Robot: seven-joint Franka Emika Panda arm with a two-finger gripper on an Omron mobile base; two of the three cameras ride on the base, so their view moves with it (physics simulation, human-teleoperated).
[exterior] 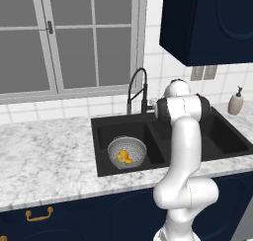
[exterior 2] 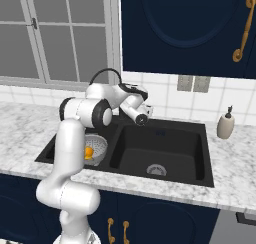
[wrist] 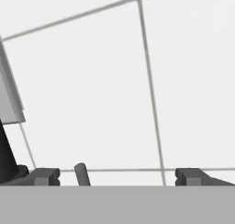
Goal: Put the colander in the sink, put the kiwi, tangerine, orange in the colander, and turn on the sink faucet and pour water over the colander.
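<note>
Sink (exterior: 225, 141): black double basin, set in the marble counter (exterior: 44, 156).
Faucet (exterior: 137, 89): stood behind the sink's divider.
Colander (exterior: 127, 151): placed in the sink's left basin; orange fruit is seen inside.
Gripper (wrist: 117, 176): held behind the sink beside the faucet, fingers spread wide, nothing gripped.

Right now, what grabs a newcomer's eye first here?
The white arm rising in front of the black sink, its open tool up at the tiled wall near the faucet. Then the colander in the left basin, with orange fruit inside.
</note>
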